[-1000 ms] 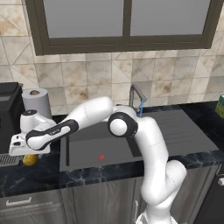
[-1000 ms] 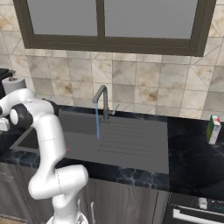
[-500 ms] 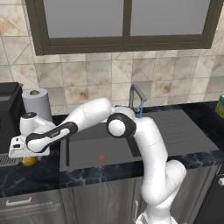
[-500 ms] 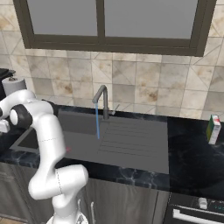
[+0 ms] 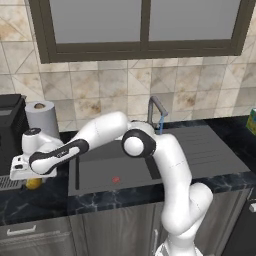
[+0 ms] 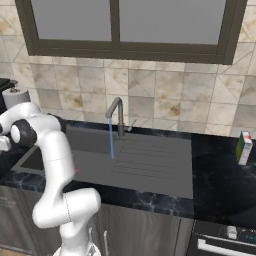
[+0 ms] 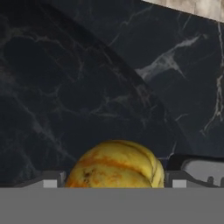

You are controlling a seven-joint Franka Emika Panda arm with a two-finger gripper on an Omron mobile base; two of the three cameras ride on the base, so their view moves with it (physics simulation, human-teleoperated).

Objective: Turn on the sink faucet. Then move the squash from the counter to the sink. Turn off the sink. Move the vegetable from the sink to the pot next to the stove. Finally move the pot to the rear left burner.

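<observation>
- Since the earlier frames, the arm had been lowered slightly over the left end of the tabletop, so that less of the squash was left showing beneath the hand; the rest of the scene had been left unchanged.
- At the far left of the left base view, the squash was seen resting on the black marble just beside the sink, under the end effector; the hand had evidently been brought down from above so that the vegetable would sit between the fingers.
- In the hand view, the squash was framed low and centred, with a finger tip seen on either side of it. The end effector was judged to be spread around the squash, not yet pinching it; contact could not be confirmed.
- Behind the hand, a paper towel roll was seen upright against the wall.
- Further right, the sink faucet was seen with a thin blue stream running from its spout, so the first step was judged done; the basin had been left free to receive the squash.
- In the right base view, the stream and the sink faucet were shown more plainly, and a carton was seen on the tabletop at far right; the squash was hidden there behind the arm.
- The mottled skin of the squash was given by the hand view alone.
</observation>
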